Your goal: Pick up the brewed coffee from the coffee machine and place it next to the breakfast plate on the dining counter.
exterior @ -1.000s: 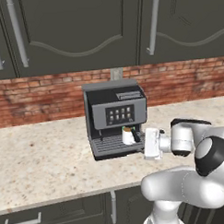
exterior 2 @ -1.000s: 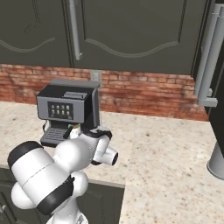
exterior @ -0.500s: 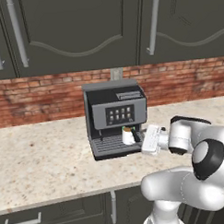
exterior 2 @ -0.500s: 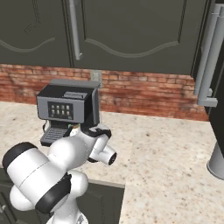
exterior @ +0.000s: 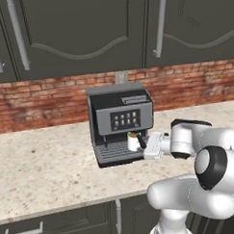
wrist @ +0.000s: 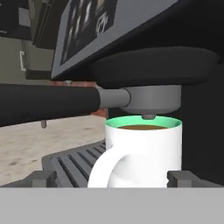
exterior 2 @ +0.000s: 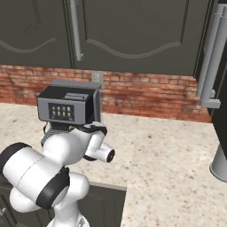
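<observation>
The brewed coffee (wrist: pixel 146 151) is a white mug with a green rim, its handle turned toward me. It stands on the slatted drip tray (wrist: pixel 70 162) of the coffee machine (exterior: pixel 120 119), right under the spout. My gripper (wrist: pixel 111 178) is open, one fingertip on each side of the mug's base, neither touching it. From the left base view the hand reaches in from the right, and the gripper (exterior: pixel 142 143) is level with the mug (exterior: pixel 133 141). The coffee machine (exterior 2: pixel 66 106) is partly covered by my arm. The breakfast plate and the dining counter are out of view.
The machine sits on a beige speckled worktop (exterior: pixel 44 170) against a red brick wall (exterior: pixel 194 84), under dark upper cabinets (exterior: pixel 86 28). A grey round object (exterior 2: pixel 219 163) stands at the far right, under a tall dark unit with a long handle (exterior 2: pixel 212 62).
My hand has moved left toward the coffee machine, bringing the open fingers up around the mug. The mug and the machine have not moved.
</observation>
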You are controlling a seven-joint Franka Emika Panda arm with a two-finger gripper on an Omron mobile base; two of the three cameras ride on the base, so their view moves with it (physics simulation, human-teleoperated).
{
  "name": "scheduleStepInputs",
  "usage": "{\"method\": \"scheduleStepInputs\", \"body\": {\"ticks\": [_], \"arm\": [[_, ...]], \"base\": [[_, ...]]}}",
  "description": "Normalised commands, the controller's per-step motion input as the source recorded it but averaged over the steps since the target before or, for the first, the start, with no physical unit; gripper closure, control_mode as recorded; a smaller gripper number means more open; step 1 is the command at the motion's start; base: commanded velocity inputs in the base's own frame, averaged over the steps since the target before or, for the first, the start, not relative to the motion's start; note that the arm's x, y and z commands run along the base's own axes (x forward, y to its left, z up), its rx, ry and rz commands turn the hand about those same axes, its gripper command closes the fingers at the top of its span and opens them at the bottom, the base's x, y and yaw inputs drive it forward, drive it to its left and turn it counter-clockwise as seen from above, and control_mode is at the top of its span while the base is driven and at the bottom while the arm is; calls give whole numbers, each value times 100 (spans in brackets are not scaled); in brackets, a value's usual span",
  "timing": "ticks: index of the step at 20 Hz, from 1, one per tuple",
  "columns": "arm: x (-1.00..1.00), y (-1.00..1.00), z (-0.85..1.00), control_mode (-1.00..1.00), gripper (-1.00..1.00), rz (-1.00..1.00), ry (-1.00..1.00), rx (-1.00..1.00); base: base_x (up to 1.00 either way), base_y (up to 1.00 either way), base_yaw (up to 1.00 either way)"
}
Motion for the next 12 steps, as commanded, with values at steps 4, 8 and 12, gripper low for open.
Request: {"method": "scheduleStepInputs", "body": {"ticks": [4,8,12], "arm": [[-17,29,-18,-100,-100,-2,7,1],[0,10,-12,-100,100,-8,5,0],[0,0,-7,-100,100,-12,1,0]], "base": [[0,0,0],[0,0,0],[0,0,0]]}}
